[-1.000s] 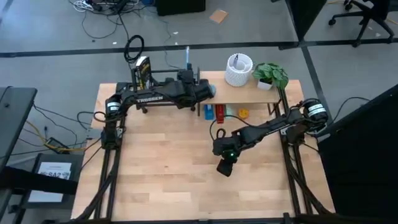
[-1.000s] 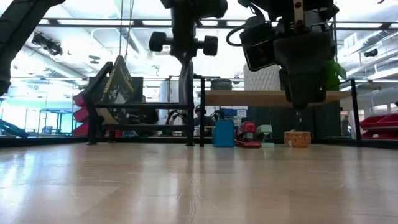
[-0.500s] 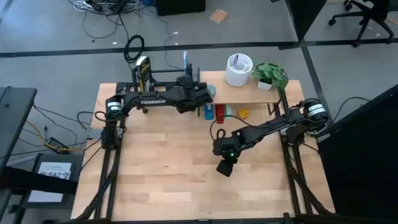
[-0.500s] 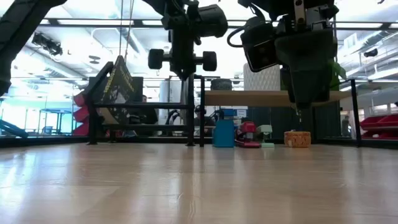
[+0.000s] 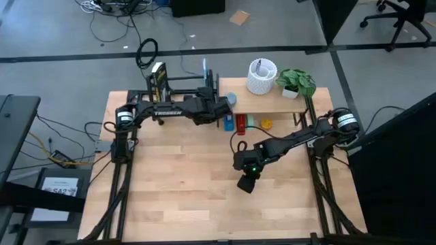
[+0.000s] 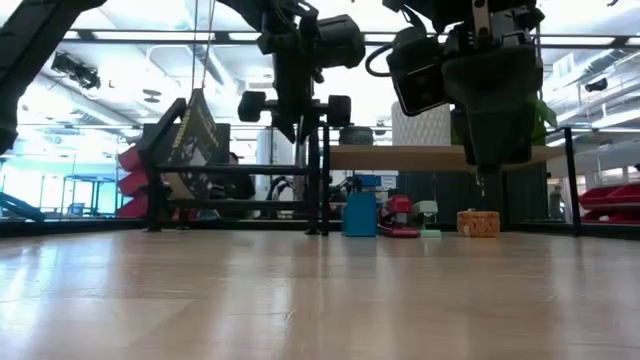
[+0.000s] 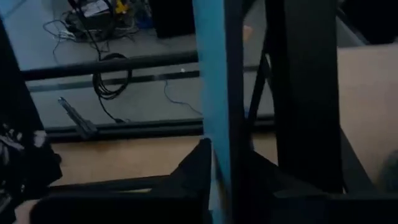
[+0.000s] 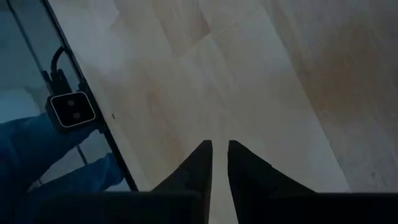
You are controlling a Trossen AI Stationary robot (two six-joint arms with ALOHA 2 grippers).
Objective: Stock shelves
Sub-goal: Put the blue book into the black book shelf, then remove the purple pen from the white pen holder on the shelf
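1. The right gripper (image 5: 246,184) hangs over the bare bench (image 5: 177,184), its fingers almost closed on nothing.
2. The left gripper (image 5: 216,103) is at the black rack (image 5: 178,85), pinching a thin blue thing (image 7: 214,93).
3. I think it should lower slowly.
4. The wooden shelf (image 5: 272,103) stands beside; what the blue thing is stays unclear.

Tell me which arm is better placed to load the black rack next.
Left. The left gripper is at the black rack, shut on a light blue item. The right gripper hangs shut and empty over the tabletop, away from the rack.
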